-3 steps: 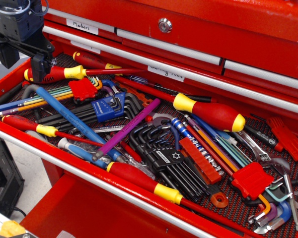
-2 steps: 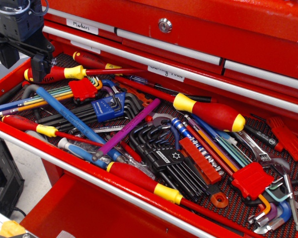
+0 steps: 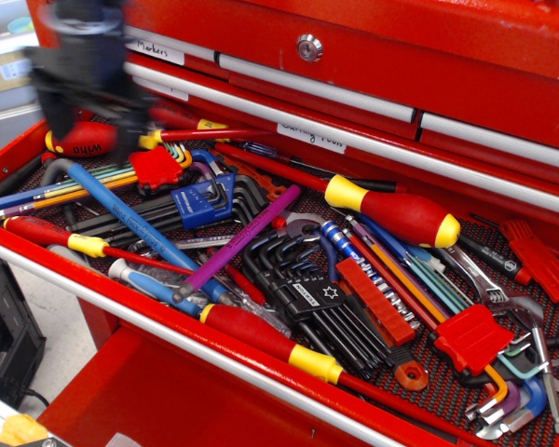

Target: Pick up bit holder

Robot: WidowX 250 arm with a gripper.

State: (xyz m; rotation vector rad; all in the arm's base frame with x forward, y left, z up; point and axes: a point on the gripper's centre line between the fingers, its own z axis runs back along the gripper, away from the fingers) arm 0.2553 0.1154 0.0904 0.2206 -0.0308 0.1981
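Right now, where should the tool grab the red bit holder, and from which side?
Grip the bit holder across its narrow width near mid-length, coming straight down. It lies flat and diagonal, with black hex keys tight on one long side, so fingers probably need careful placement.

The scene is evenly and brightly lit from above, and colours are rendered vividly. Soft, short shadows are cast between the tools in the drawer [image 3: 37, 244]. Pale glare is seen along the silver drawer rails [image 3: 354, 140] and on the glossy red screwdriver handle [image 3: 405, 216]. The gripper [image 3: 98, 70] at upper left is heavily smeared by motion blur, so its outline cannot be made out. Everything else is kept sharp.
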